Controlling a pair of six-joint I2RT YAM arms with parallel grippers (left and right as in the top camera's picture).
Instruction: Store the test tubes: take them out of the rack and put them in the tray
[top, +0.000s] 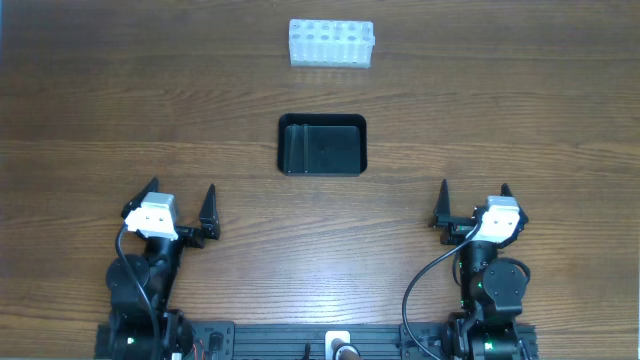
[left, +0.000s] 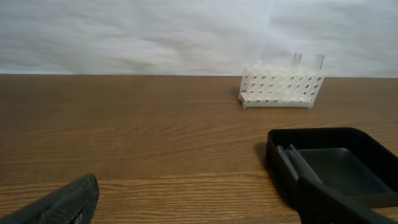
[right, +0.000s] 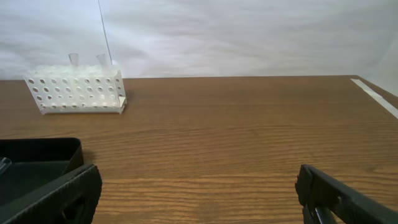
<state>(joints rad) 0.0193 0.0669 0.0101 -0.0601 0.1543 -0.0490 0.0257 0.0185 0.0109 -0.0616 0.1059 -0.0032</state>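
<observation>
Overhead and wrist views of the work surface. The white perforated rack was set at the far side of the wooden table, well apart from both arms. In the left wrist view, two clear test tubes were seen standing upright in the rack, their open tops projecting above its upper face; how many holes were filled beyond these could not be told. The black tray was placed between the rack and the arm bases, near the middle of the table and apart from the rack. Clear tubes were seen lying along one inner wall of the tray.

The left gripper was positioned raised over the table on the left, nearer the bases than the tray. Its fingers were spread wide, and nothing was held between them. The right gripper was positioned likewise on the right, with its fingers equally wide apart and nothing grasped. Neither gripper was in contact with the tray or the rack.
</observation>
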